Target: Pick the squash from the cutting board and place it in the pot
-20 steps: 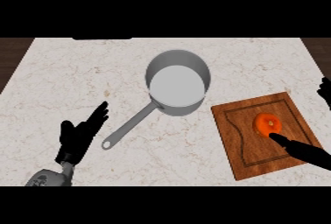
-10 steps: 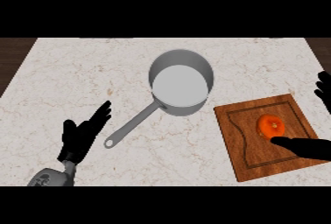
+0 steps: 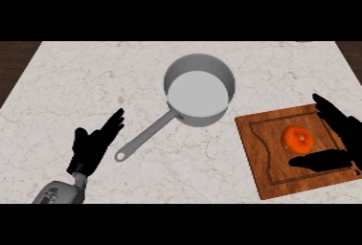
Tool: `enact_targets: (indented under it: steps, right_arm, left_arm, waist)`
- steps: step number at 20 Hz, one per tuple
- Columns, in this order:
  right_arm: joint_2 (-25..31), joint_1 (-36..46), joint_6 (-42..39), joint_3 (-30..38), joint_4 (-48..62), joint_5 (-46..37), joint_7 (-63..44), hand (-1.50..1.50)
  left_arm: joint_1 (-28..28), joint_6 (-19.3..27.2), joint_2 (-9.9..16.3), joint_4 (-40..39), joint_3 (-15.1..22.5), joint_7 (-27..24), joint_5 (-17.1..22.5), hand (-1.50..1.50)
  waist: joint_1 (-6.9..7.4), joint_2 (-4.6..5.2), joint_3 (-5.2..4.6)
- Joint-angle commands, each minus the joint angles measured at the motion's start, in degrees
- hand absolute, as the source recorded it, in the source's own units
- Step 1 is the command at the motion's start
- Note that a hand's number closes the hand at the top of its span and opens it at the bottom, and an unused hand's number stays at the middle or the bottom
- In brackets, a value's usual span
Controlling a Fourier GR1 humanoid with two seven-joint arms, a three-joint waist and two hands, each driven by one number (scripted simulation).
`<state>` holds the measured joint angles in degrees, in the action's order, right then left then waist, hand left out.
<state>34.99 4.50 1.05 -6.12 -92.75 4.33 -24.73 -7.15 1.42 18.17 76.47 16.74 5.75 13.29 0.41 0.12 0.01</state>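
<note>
Starting at the lower left of the frame, I've got my left hand (image 3: 93,146) resting over the marble counter (image 3: 84,81), fingers straight and spread, pointing up toward the upper right, holding nothing. Its grey forearm comes in from the bottom edge below it. Just to its right lies the end of the pot's long handle, running diagonally up to the pot (image 3: 199,91), which sits upright in the upper middle of the frame, its pale inside showing nothing in it. Moving right, the wooden cutting board (image 3: 263,158) lies on the counter at the lower right, close beside the pot but apart from it. On the board, toward its right half, sits the squash (image 3: 298,139), orange and round. My right hand (image 3: 338,139) comes in from the right edge, fingers apart: the thumb (image 3: 320,161) stretches out just below the squash, the fingers (image 3: 331,111) reach past it on the upper right. The hand brackets the squash without being closed on it.
</note>
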Motion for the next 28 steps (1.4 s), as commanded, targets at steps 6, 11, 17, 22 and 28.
enact_targets:
  steps: [6,11,17,22,28]
  right_arm:
    - [-5.3,-2.8,-1.0,4.4,8.3,-7.9,10.8,-1.5]
    - [-6.7,-0.4,-5.6,8.6,15.9,-6.9,17.4,-1.5]
    - [-8.0,-4.2,-11.8,12.8,17.3,1.0,26.6,-1.5]
    - [-11.5,-2.2,-14.2,14.3,22.4,3.4,30.4,-1.5]
    - [-14.7,4.4,-13.6,16.0,33.1,1.9,31.6,-1.5]
  left_arm:
    - [1.6,-2.6,-1.8,1.2,-4.4,0.9,-2.5,0.0]
    - [2.8,-3.4,-3.0,5.9,-4.9,5.3,-3.9,0.0]
    - [4.2,-3.0,-4.9,2.2,-3.9,0.3,-6.3,0.0]
    - [3.2,-6.0,-3.1,0.6,-7.8,-0.9,-5.1,0.0]
    - [3.1,-6.6,-5.8,2.5,-7.7,1.9,-7.3,0.0]
  waist:
    - [-0.48,-0.15,-0.01]
    - [-0.29,-0.15,0.0]
    - [-0.43,-0.17,0.01]
    - [-0.31,-0.11,0.0]
    - [-0.21,-0.1,0.0]
